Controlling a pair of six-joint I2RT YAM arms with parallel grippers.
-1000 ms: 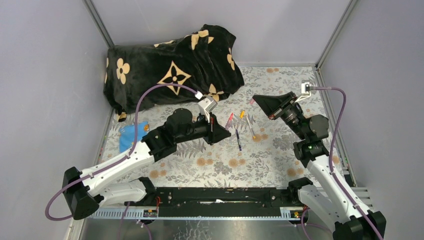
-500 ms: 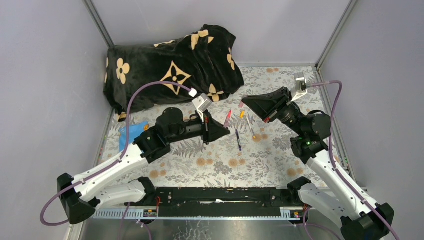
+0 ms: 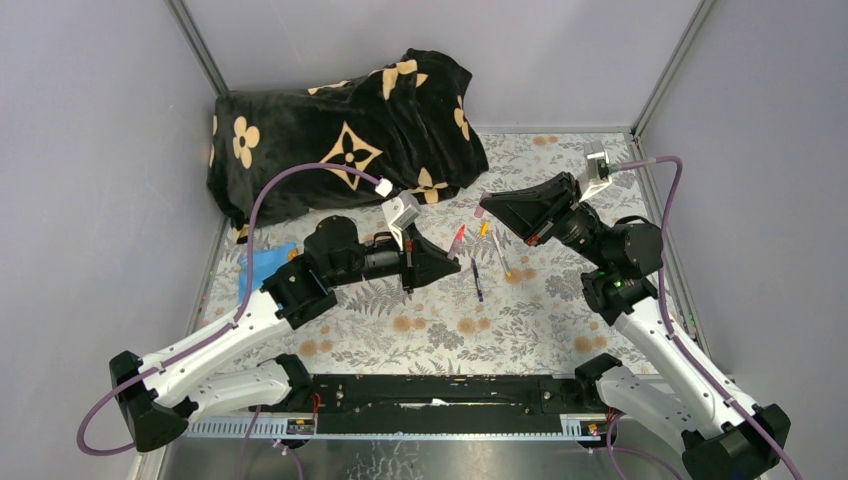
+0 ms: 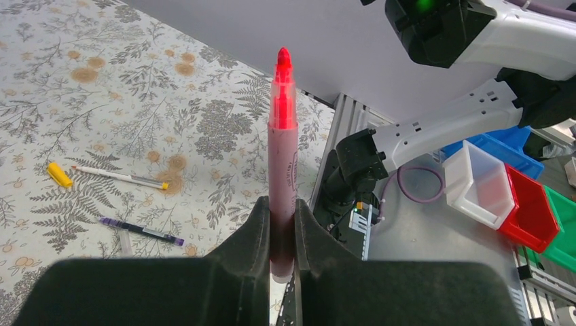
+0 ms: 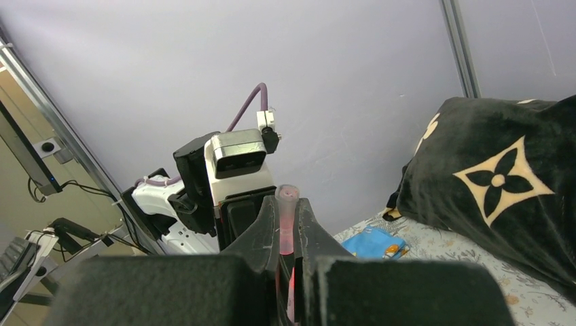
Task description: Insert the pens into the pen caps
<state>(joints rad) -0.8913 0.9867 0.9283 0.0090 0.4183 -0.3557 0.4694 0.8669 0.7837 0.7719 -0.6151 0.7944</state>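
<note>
My left gripper (image 3: pixel 450 262) is shut on a red pen (image 3: pixel 458 238), which sticks out uncapped, tip forward, as the left wrist view shows (image 4: pixel 282 136). My right gripper (image 3: pixel 488 210) is shut on a translucent pink pen cap (image 3: pixel 479 211), held above the table with its open end toward the left arm; it also shows in the right wrist view (image 5: pixel 286 210). Pen tip and cap are a short way apart. On the table between the arms lie an orange-yellow cap (image 3: pixel 484 228), a white pen (image 3: pixel 499 254) and a dark blue pen (image 3: pixel 476 281).
A black blanket with tan flowers (image 3: pixel 340 140) is heaped at the back left. A blue flat card (image 3: pixel 262 268) lies at the left edge. Grey walls enclose the floral table (image 3: pixel 440 330). White and red bins (image 4: pixel 506 193) stand off the table.
My right gripper has swung left with the pink cap toward the left gripper. My left gripper has drawn back a little and raised the red pen's tip.
</note>
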